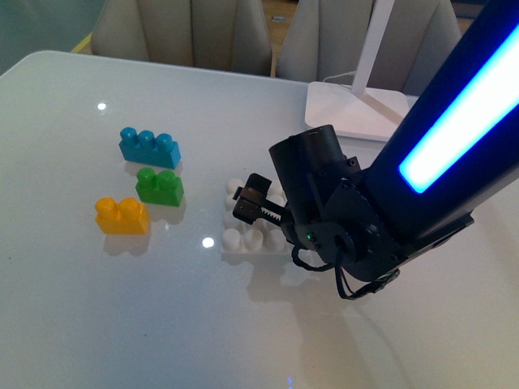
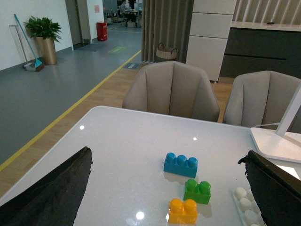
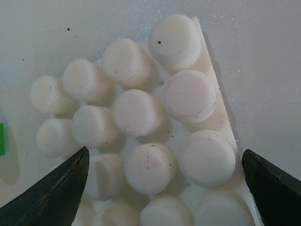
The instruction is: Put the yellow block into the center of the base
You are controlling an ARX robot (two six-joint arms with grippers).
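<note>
Insertion not started. The right gripper (image 1: 253, 203) hangs open and empty directly above the base (image 1: 243, 241); the yellow block (image 1: 122, 216) rests ungrasped on the worktop (image 1: 81, 324), well apart to its left. Pickup and insertion remain.

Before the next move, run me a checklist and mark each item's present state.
1. Yellow block lying free, nothing gripping it: ok.
2. Right gripper open and empty: ok.
3. Right gripper positioned over the yellow block: not ok. It hovers over the base.
4. Centre studs of the base bare in the right wrist view: ok.
5. Gap between the yellow block and the green brick for the fingers: cannot tell, they sit very close.
6. Left gripper open and empty: ok.
</note>
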